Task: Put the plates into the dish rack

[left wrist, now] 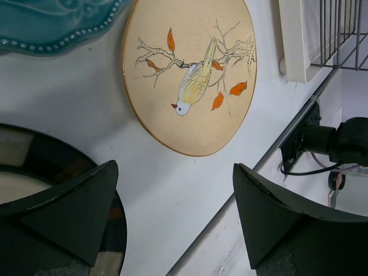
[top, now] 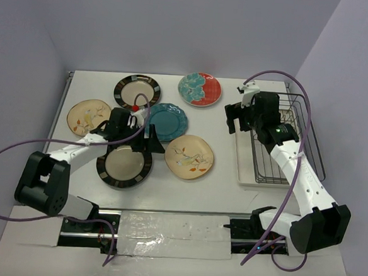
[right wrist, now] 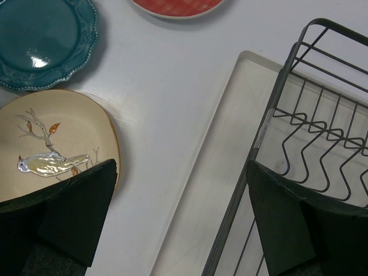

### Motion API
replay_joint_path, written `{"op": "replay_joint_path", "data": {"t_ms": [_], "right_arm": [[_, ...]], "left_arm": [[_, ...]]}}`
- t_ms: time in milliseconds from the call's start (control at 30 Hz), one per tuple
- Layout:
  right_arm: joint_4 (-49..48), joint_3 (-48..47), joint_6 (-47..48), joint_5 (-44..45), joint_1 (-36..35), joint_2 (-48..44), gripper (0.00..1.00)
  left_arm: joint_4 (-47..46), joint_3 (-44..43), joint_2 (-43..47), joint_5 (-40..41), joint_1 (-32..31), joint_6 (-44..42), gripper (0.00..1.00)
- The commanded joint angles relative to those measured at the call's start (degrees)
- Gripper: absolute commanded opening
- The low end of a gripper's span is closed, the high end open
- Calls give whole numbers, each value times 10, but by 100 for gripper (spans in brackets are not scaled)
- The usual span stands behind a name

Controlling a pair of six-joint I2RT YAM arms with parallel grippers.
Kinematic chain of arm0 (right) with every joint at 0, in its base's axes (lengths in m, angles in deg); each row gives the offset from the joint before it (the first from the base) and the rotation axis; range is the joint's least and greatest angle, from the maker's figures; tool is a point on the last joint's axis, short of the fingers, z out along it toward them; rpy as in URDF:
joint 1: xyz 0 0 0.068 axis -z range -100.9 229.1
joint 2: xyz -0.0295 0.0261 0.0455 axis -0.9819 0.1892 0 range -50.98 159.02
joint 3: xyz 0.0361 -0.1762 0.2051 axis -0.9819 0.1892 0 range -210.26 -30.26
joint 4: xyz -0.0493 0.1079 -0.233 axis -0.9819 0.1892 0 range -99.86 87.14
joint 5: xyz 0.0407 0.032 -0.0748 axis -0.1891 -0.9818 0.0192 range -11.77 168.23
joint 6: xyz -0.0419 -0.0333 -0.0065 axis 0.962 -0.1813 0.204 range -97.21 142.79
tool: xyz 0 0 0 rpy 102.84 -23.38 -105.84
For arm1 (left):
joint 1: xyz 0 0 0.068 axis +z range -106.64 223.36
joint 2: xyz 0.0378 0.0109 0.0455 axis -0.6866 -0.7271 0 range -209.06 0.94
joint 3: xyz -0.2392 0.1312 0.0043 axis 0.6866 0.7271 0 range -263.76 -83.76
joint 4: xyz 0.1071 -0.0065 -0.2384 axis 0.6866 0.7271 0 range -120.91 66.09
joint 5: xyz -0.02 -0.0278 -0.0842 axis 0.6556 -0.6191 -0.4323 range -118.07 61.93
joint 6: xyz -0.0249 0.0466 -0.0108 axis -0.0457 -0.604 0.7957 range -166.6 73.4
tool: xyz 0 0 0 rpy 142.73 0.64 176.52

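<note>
Left gripper jaws wide, empty, hovering over near striped plate, rim at about 1 o'clock. Right gripper spread, nothing held, above 9 o'clock edge of dish rack. All six plates flat on table at rack's 9 o'clock, none loaded.

Risks:
- flat plate gives fingers little edge to catch, so they may skid
- nudged plate could slide into bird plate at its 3 o'clock
- teal plate crowds left gripper at 1 o'clock, so clipping likely

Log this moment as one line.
plates: all six on table | dish rack: no plates seen | left gripper: open | right gripper: open
</note>
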Motion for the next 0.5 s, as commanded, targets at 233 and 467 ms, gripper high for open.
{"op": "replay_joint_path", "data": {"t_ms": [233, 467], "right_arm": [[-3, -21, -4, 7, 4, 0, 100], [-7, -11, -2, 9, 4, -9, 100]], "left_arm": [[-53, -39, -77, 32, -27, 50, 86], [-73, -67, -138, 31, -46, 58, 81]]}}
